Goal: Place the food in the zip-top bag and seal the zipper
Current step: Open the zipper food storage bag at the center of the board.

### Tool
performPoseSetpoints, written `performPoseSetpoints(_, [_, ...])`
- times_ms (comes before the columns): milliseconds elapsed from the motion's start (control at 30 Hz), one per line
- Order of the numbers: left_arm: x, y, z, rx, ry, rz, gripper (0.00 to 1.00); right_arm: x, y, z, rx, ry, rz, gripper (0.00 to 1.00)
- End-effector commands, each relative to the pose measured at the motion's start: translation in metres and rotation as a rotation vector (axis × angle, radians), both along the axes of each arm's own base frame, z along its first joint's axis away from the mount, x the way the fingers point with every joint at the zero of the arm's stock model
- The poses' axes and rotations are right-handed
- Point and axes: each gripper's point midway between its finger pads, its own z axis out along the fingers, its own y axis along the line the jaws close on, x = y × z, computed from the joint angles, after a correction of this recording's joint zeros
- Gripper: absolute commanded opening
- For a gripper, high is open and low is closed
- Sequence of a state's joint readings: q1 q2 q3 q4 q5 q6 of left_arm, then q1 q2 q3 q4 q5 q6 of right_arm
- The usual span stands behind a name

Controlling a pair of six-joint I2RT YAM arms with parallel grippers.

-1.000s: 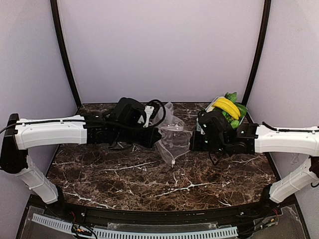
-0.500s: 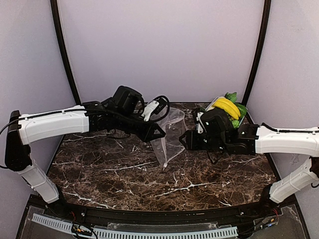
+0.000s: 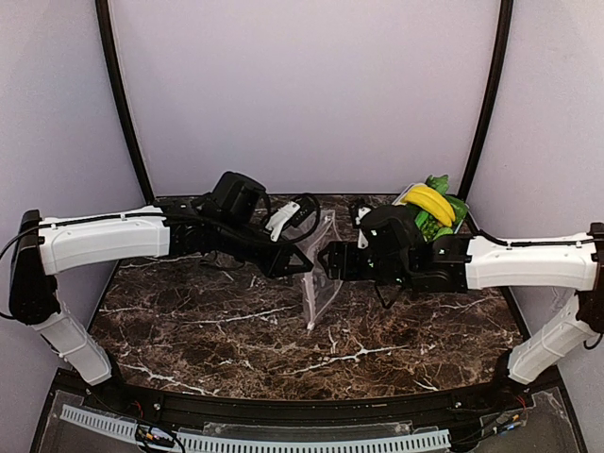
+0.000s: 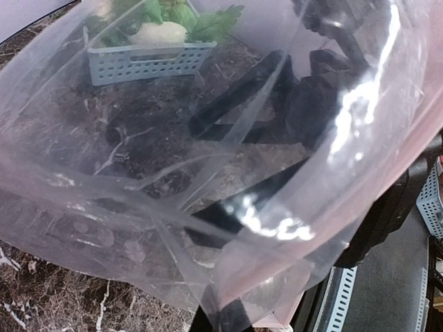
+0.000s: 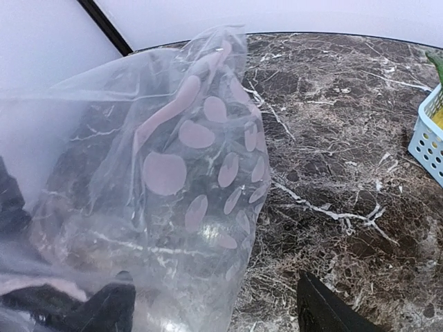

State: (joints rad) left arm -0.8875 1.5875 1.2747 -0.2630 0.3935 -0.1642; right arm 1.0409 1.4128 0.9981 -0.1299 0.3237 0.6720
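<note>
The clear zip-top bag (image 3: 321,283) with pale oval spots hangs above the table's middle. My left gripper (image 3: 304,266) is shut on its upper edge. In the left wrist view the bag (image 4: 173,173) fills the frame and the pink zipper (image 4: 286,265) runs by my jaws at the bottom. My right gripper (image 3: 330,260) is open right beside the bag. In the right wrist view its fingertips (image 5: 111,304) stand wide apart, with the bag (image 5: 180,173) bulging in from the left. The food, a yellow banana bunch (image 3: 429,201) and greens (image 3: 439,184), lies in the basket.
The pale blue slatted basket (image 3: 460,224) stands at the back right behind my right arm; its corner (image 5: 429,138) shows in the right wrist view. It shows through the bag in the left wrist view as the basket (image 4: 145,62). Dark marble table (image 3: 236,340) lies below.
My right gripper has let go of the bag, opened wide and moved left. My left arm still holds the bag, and the bag now hangs narrower.
</note>
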Motion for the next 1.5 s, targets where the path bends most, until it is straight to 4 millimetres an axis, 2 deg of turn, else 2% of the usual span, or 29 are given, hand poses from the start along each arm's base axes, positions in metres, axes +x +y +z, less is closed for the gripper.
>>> performPoseSetpoints(0, [-0.012, 0.0, 0.017, -0.062, 0.008, -0.044, 0.01, 0.015, 0.003, 0.002, -0.005, -0.018, -0.088, 0.79])
performPoseSetpoints(200, [-0.016, -0.001, 0.018, -0.071, 0.021, -0.065, 0.01, 0.028, 0.007, 0.003, -0.043, -0.073, -0.122, 0.83])
performPoseSetpoints(367, [-0.016, 0.0, 0.021, -0.066, 0.007, -0.064, 0.01, 0.039, -0.004, -0.001, -0.091, -0.109, -0.189, 0.87])
performPoseSetpoints(467, [-0.011, 0.004, 0.02, -0.044, -0.026, -0.043, 0.01, 0.046, -0.012, -0.01, -0.117, -0.094, -0.219, 0.86])
performPoseSetpoints(833, [0.009, 0.027, 0.032, 0.044, -0.155, 0.068, 0.01, 0.061, -0.081, -0.036, -0.214, -0.013, -0.404, 0.85])
performPoseSetpoints(1067, [0.015, 0.036, 0.04, 0.063, -0.203, 0.104, 0.01, 0.059, -0.103, -0.049, -0.237, 0.03, -0.439, 0.85])
performPoseSetpoints(1167, [0.016, 0.037, 0.038, 0.071, -0.206, 0.11, 0.01, 0.058, -0.095, -0.047, -0.232, 0.033, -0.395, 0.85])
performPoseSetpoints(1300, [0.018, 0.033, 0.026, 0.098, -0.169, 0.108, 0.01, 0.056, -0.061, -0.036, -0.222, 0.001, -0.189, 0.86])
performPoseSetpoints(1400, [0.019, 0.032, 0.019, 0.124, -0.149, 0.111, 0.01, 0.044, -0.036, -0.023, -0.189, -0.038, -0.014, 0.86])
performPoseSetpoints(1467, [0.022, 0.035, 0.015, 0.144, -0.151, 0.125, 0.01, 0.028, -0.02, -0.011, -0.133, -0.05, 0.106, 0.88])
